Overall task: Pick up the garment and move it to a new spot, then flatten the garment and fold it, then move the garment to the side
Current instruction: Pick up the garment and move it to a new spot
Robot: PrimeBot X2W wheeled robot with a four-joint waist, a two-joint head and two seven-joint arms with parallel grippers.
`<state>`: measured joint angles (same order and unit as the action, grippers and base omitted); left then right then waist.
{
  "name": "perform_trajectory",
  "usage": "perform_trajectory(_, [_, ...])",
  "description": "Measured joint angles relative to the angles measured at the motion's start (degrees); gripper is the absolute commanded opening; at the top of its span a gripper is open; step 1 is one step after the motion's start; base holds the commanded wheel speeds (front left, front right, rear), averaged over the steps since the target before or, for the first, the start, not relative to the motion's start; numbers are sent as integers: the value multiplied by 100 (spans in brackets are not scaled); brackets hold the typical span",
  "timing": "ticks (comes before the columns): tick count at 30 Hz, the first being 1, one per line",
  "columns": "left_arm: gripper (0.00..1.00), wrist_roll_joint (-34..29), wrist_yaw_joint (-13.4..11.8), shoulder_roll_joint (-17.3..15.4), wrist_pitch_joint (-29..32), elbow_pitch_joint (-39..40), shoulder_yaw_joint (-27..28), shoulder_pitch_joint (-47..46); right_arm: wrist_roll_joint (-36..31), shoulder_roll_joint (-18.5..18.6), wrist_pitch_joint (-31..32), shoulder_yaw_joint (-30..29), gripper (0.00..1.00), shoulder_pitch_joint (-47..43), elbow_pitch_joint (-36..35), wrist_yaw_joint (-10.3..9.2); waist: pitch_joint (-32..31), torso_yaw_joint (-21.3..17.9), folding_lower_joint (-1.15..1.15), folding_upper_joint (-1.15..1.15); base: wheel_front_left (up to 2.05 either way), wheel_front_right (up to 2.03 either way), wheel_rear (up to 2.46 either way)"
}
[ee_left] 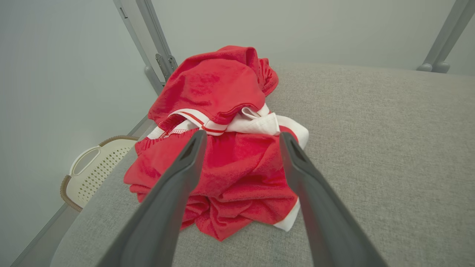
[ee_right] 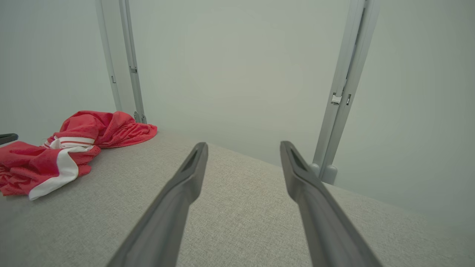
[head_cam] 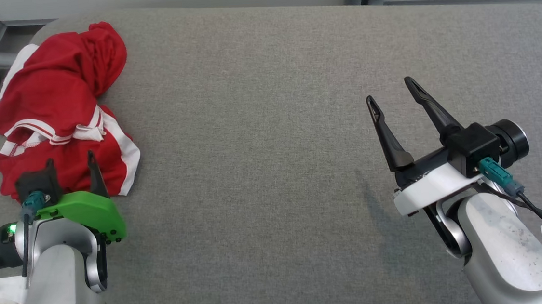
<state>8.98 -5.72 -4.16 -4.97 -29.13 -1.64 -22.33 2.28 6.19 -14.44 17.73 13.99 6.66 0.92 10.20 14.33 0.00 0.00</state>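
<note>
**Left hand lined up on the garment, right hand far off**

The garment (head_cam: 60,110) is a crumpled red heap with white trim, sitting at about 10 o'clock in the head view. It's hard against the left edge of the grey surface (head_cam: 268,123) and close to the far corner. The heap's long axis runs roughly 12 to 6, with a high fold at the far end and a flatter bunch at my end.

The left hand (head_cam: 70,158) is spread wide and holds nothing. The heap is dead ahead of it at 12 o'clock. In the left wrist view the jaws straddle the near bunch, with red cloth showing between them up to the white band. I can't tell from here whether the tips are touching the cloth or hanging just above it.

The right hand (head_cam: 389,89) is also spread wide and empty, over bare fabric on the far side. From there the garment is out at about 9 to 10 o'clock, well apart.

My read is that the pick goes to the left arm. A straight push toward 12 and slightly down should do it, then close on the near bunch. The jaw gap sits across the heap's long axis, so it should bite a fold rather than slide along one.

One risk is the basket (ee_left: 89,170) below the left edge at 9 o'clock. A sloppy grab could drag cloth off that side.
</note>
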Motion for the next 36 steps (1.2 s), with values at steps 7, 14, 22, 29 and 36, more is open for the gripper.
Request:
perform_trajectory(7, [100, 43, -4, -21, 147, -467, 174, -408, -78, 82, 0, 1, 100, 217, -20, 53, 361, -193, 0, 0, 0, 0, 0])
perform_trajectory(14, [100, 4, -10, -37, 227, -949, 190, -738, -85, 123, 0, -27, 100, 349, -20, 57, 636, -381, 0, 0, 0, 0, 0])
perform_trajectory(22, [100, -62, -42, -130, 247, -1392, 358, -975, -97, 124, -10, 1, 100, 475, -15, 109, 803, -553, 0, 0, 0, 0, 0])
perform_trajectory(29, [0, -98, -88, -179, 230, -1736, 442, -1185, -142, 151, -14, -29, 100, 521, -8, 107, 916, -646, 0, 0, 0, 0, 0])
perform_trajectory(36, [0, -169, -91, -100, -75, -1911, 349, -1247, -137, 142, -14, -111, 100, 522, 18, 49, 854, -589, 0, 0, 0, 0, 0])
